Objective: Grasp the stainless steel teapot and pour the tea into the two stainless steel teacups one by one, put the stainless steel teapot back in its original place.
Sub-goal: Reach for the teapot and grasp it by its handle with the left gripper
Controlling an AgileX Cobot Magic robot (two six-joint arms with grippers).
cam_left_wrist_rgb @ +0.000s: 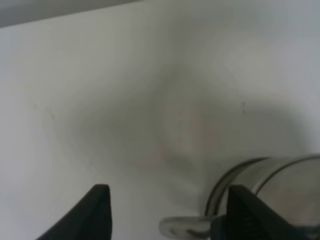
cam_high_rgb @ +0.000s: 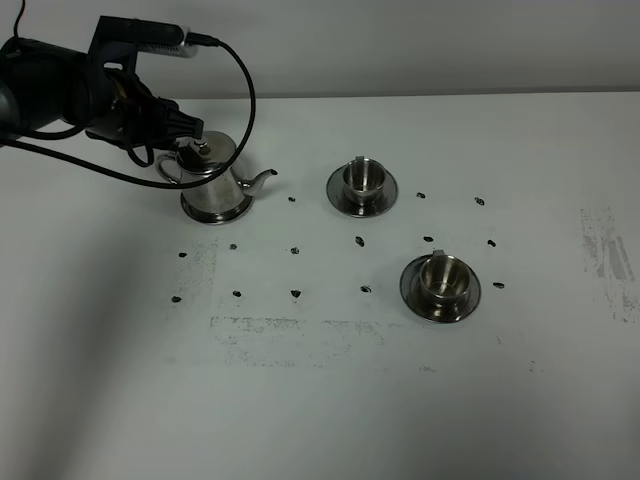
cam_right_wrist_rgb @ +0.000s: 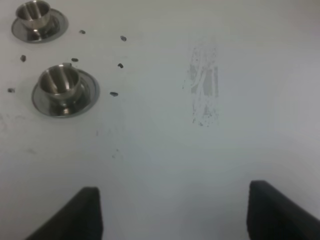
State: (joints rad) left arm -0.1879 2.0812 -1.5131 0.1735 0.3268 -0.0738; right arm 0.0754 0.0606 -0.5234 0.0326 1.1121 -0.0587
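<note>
Two pincers showed in the wrist views, and both had their fingers spread wide. The left pincer was low by the table and had hold of nothing. The loop handle of the teapot lay in the gap between its two black fingers. It was close to one finger and well apart from the other. I could not tell if the close finger touched it.

The teapot stood upright just in front of this pincer, on the table. Its spout pointed away from the pincer.

The right pincer hung over bare table with nothing between its fingers. Well ahead of it and off to one side sat the near cup on a saucer. The far cup sat beyond that.
</note>
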